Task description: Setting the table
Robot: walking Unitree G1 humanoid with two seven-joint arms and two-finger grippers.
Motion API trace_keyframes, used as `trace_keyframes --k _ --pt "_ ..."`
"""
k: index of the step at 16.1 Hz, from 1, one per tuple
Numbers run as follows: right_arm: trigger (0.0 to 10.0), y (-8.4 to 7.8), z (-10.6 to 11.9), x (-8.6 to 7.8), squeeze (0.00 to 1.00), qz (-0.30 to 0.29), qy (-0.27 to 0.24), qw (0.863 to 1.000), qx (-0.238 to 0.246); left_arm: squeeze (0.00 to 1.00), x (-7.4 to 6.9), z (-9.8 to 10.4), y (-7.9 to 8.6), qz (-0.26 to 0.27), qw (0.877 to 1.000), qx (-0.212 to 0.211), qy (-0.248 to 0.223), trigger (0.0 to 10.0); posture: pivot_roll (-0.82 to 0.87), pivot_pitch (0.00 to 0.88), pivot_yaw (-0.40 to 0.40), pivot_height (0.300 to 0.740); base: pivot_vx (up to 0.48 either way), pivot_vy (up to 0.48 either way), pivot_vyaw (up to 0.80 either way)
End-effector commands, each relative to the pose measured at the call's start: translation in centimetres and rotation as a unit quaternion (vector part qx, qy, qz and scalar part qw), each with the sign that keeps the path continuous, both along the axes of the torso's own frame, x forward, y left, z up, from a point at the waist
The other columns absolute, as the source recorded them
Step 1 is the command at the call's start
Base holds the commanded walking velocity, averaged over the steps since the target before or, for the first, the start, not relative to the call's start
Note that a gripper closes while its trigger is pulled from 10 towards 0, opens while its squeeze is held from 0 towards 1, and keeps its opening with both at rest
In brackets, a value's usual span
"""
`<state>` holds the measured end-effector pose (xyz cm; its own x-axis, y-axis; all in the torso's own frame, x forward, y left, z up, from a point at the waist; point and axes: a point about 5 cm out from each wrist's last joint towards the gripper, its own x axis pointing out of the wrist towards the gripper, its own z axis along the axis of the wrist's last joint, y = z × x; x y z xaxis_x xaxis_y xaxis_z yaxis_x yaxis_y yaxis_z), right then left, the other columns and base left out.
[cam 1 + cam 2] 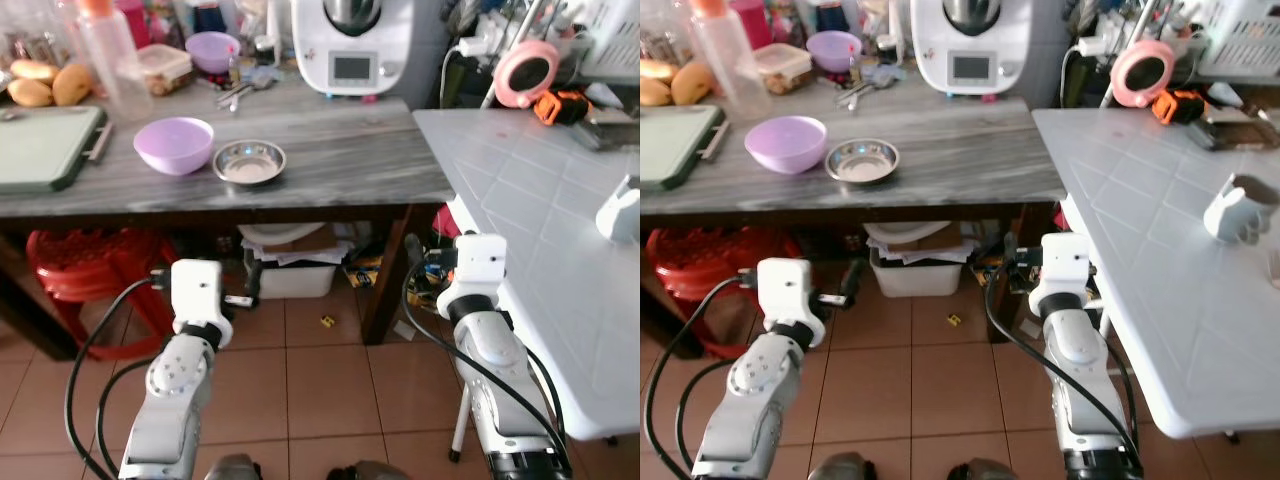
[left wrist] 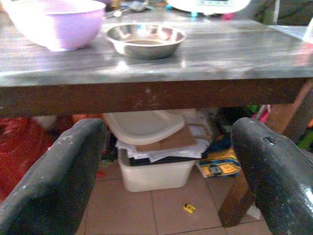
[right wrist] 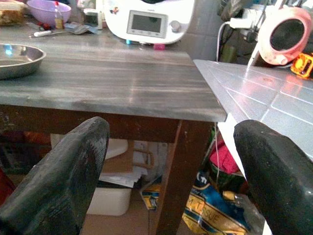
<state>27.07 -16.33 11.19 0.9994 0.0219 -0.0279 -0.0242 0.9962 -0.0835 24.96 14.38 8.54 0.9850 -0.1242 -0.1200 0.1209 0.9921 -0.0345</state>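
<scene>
A purple bowl point(image 1: 174, 144) and a small steel bowl point(image 1: 249, 161) sit side by side near the front edge of the grey wooden table point(image 1: 340, 150). Loose cutlery point(image 1: 238, 90) lies farther back, beside a second purple bowl point(image 1: 212, 50). Both arms are held low in front of this table, a little above its top. My left gripper point(image 2: 166, 181) is open and empty, facing the table's edge in front of the two bowls. My right gripper point(image 3: 166, 181) is open and empty too, facing the table's right front corner and leg.
A white plastic table point(image 1: 540, 230) adjoins on the right, with a white object point(image 1: 620, 210) on it. A white kitchen machine point(image 1: 350, 45), green cutting board point(image 1: 45, 145) and bottle point(image 1: 110, 55) stand on the grey table. Red stools point(image 1: 80, 265) and a white box point(image 1: 295, 275) sit underneath.
</scene>
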Motion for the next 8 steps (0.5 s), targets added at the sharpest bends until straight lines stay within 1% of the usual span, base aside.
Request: trace_keyframes --k 1,4,8 --pt "10.0 -0.19 0.43 0.11 0.00 -0.001 -0.006 1.000 0.001 0.00 0.18 0.04 -0.01 0.000 1.000 -0.001 0.001 10.0 0.00 0.000 -0.034 0.740 0.000 0.000 0.00" --pt "10.0 -0.20 0.45 0.11 0.00 -0.001 -0.006 1.000 0.000 0.00 0.18 -0.06 -0.10 -0.004 1.000 0.003 0.004 10.0 0.00 0.000 -0.034 0.740 0.000 0.000 0.00" --pt "10.0 -0.20 0.51 0.17 0.00 -0.001 -0.006 1.000 -0.001 0.00 0.21 -0.16 -0.08 -0.007 1.000 0.006 0.006 10.0 0.00 0.000 -0.030 0.740 -0.274 0.000 0.00"
